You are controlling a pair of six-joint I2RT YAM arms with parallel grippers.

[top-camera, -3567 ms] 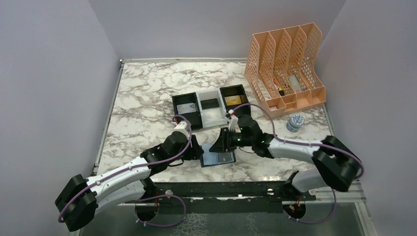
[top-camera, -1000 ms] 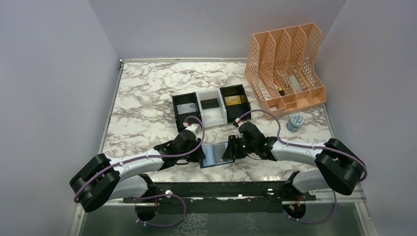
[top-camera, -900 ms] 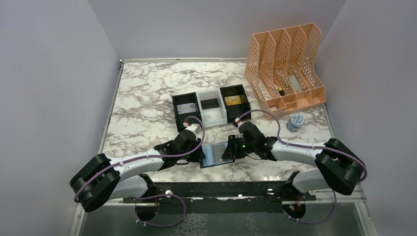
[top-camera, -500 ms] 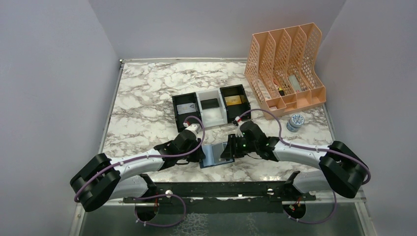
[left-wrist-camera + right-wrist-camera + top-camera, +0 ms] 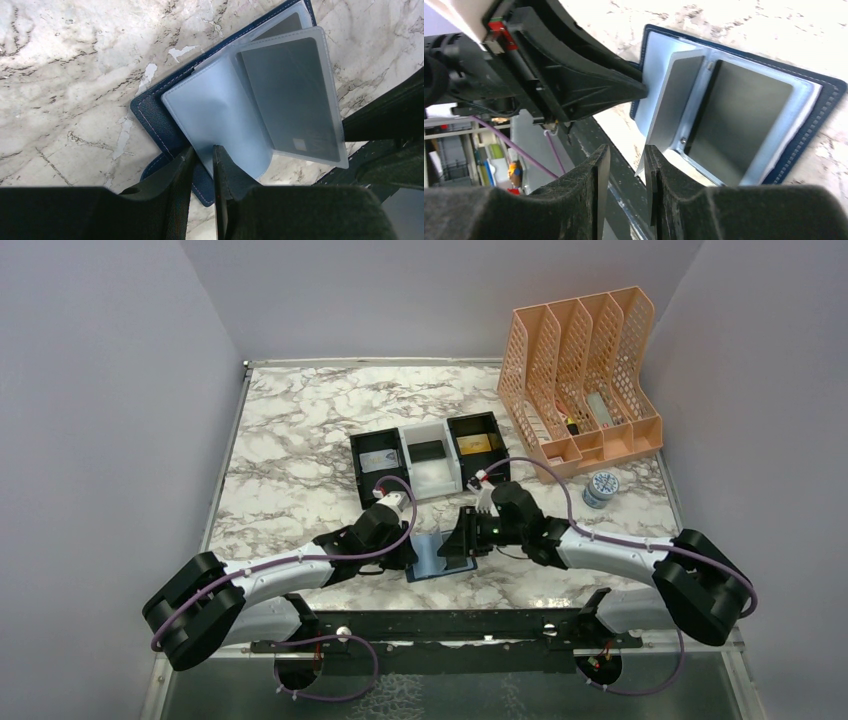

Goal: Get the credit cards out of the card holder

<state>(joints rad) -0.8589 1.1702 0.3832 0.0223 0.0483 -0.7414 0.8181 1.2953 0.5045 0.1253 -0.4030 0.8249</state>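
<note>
1. The marbled surface (image 5: pixel 300 430) is carrying everything, with grey walls closing it in on three sides.
2. The left arm (image 5: pixel 280 575) is reaching in from 7 o'clock and the right arm (image 5: pixel 610 550) from 4 o'clock. They are meeting near the surface's 6 o'clock edge.
3. A peach file rack (image 5: pixel 585 380) is standing upright at 2 o'clock, well apart from the work.
4. A black-and-white tray (image 5: pixel 434 478) is sitting near the centre, at 12 o'clock of the arms' meeting point. A silver-grey card (image 5: pixel 378 459) is lying in its left compartment, a black card (image 5: pixel 427 450) in the middle one and a gold card (image 5: pixel 475 444) in the right one.
5. The navy card holder (image 5: pixel 155 110) is lying open on the surface between the two tools, near the tray's front.
6. The left tool (image 5: pixel 202 162) is clenching the holder's edge at 9 o'clock and pinning it down.
7. The right tool (image 5: pixel 626 160) is pushing a pale clear leaf of the holder and tilting it up. From above, this tool and leaf are hiding the holder's right half.
8. A sleeved card (image 5: pixel 287 95), grey, is sitting inside the lifted leaf. A pocket card (image 5: pixel 739 117), darker, is lying in the pocket beneath.
9. A small round tin (image 5: pixel 600 488) is resting at 3 o'clock, just in front of the rack.
</note>
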